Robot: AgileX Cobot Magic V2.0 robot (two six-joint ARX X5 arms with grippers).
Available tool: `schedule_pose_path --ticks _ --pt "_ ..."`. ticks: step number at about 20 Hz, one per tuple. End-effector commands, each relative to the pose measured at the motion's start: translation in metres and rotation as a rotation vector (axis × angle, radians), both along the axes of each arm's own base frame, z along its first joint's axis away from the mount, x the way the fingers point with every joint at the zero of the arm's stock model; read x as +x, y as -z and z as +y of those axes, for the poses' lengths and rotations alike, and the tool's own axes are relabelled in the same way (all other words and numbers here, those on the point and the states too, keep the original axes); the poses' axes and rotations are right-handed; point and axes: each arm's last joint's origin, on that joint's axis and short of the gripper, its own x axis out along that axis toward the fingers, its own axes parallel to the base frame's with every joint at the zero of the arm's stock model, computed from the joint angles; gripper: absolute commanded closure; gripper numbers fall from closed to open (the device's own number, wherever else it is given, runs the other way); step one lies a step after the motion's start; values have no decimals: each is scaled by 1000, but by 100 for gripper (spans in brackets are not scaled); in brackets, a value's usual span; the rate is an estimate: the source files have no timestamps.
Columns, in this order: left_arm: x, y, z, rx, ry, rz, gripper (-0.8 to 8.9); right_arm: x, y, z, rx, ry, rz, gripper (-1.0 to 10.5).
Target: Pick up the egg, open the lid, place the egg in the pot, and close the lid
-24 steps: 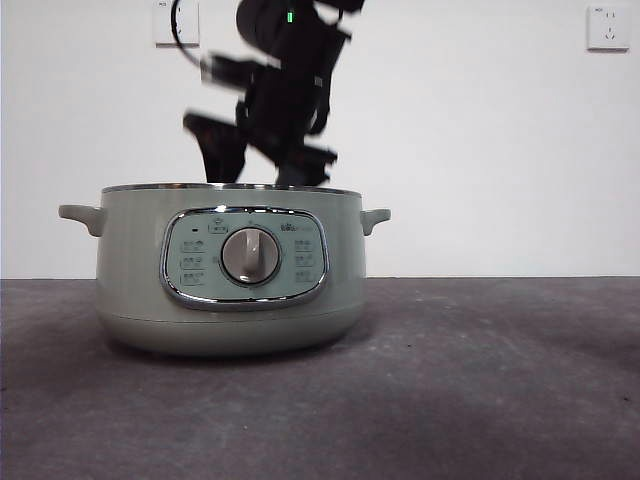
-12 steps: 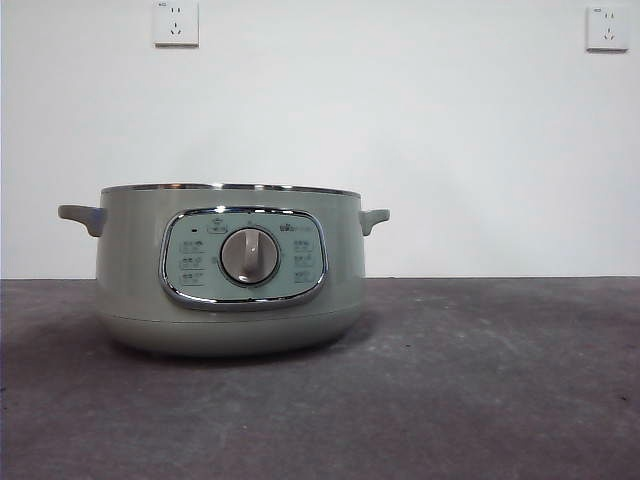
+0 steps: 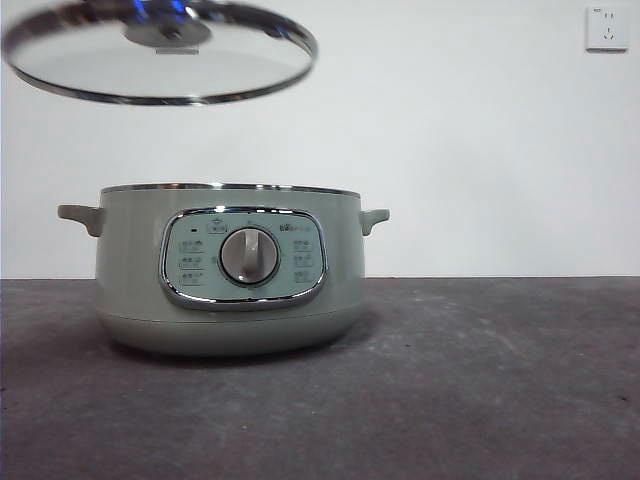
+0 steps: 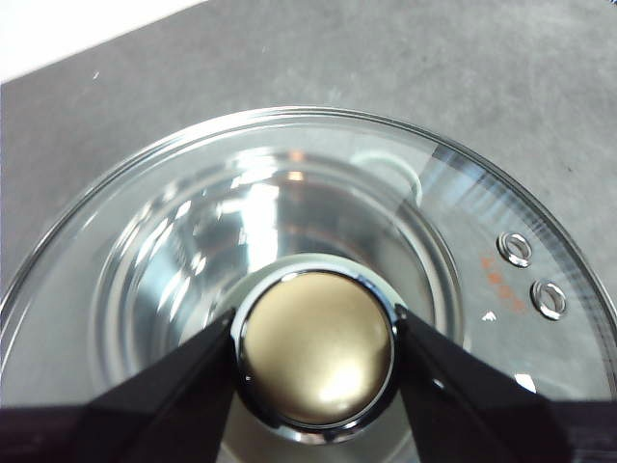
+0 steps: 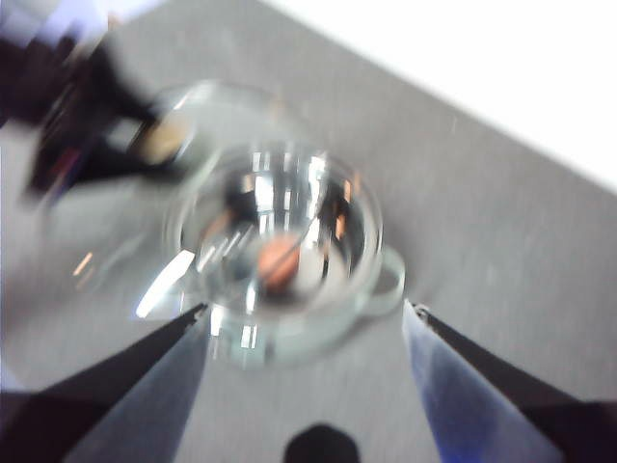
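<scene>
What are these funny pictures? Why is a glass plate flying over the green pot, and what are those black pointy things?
It's a robot with two arms, and cameras watching. One camera sits low at the table, looking at the pot. The "flying plate" is the lid, held up in the air over the pot's side. Another camera rides on the left arm: there the left gripper pinches the lid's knob between black jaws. The third camera rides on the right arm, looking down between the open right gripper. It's blurry, but an orange egg lies inside the pot.
</scene>
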Motion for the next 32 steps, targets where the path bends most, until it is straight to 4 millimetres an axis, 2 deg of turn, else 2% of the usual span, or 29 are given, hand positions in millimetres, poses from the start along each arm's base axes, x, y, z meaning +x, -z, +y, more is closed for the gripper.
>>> schedule_pose_path --ticks 1,5,9,15,21,32 --pt "14 3 -10 -9 35 -45 822 -17 19 -14 -31 10 67 604" --pt "34 18 -19 1 43 -42 822 -39 37 -33 -8 27 73 604" --pt "57 38 -27 8 37 -34 822 -70 69 -59 59 83 99 604" --pt "76 62 -35 21 36 1 822 -99 104 -88 86 200 111 604" --pt "85 76 -38 50 14 32 822 -117 106 -104 109 238 82 604" --pt "82 80 -39 84 5 71 822 -118 107 -106 91 248 80 604"
